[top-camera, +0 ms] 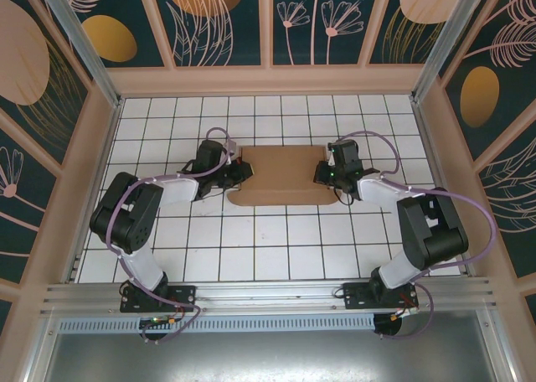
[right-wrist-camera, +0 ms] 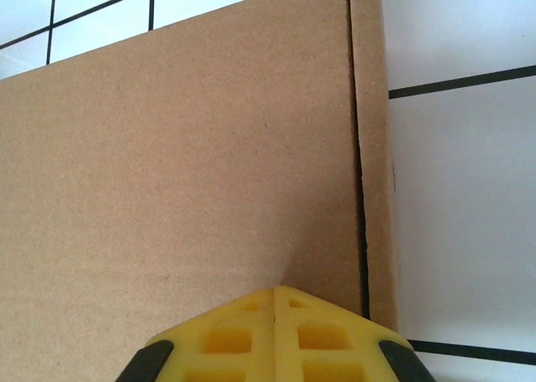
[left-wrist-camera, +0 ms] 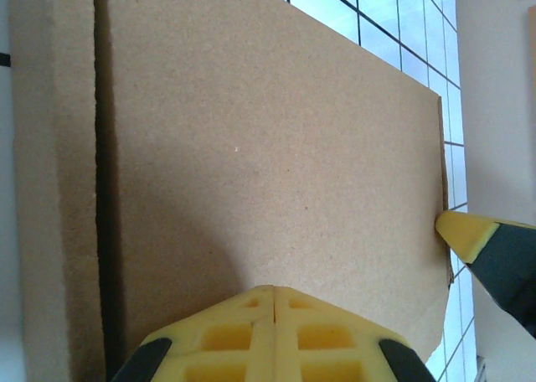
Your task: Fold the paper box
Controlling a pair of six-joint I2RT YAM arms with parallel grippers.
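Walls (top-camera: 222, 26) around the cell: dark teal panels printed with pale orange discs and line-drawn leaves and flowers, framed in light wood. Table (top-camera: 276, 256): white tiles with a dark grid, and a metal rail (top-camera: 268, 296) along its near edge carrying both arm bases. The paper box (top-camera: 285, 177) lies flat near the middle of the table, slightly toward the far side, directly between the two grippers. It is plain brown cardboard, a wide rectangle several tiles across, with a rounded tab sticking out at the near-left corner and a smaller bump at the near-right (its top face is unprinted, just a fine speckled grain). Left arm (top-camera: 134, 219) reaches in from the left, right arm (top-camera: 427, 231) from the right, both bent at the elbow with lilac cables looping over them. Left gripper (top-camera: 244, 172) sits at the box's left edge; in the left wrist view its yellow fingers (left-wrist-camera: 243, 332) are pressed together tip to tip over the cardboard, nothing clamped between them. Right gripper (top-camera: 322, 175) sits at the right edge, its yellow fingers (right-wrist-camera: 243, 332) likewise fully together over the panel, gripping nothing. In both wrist views a dark seam runs where the top panel overlaps a narrow strip beneath. In the left wrist view, a yellow fingertip (left-wrist-camera: 462, 233) on a black body touches the box's far edge.
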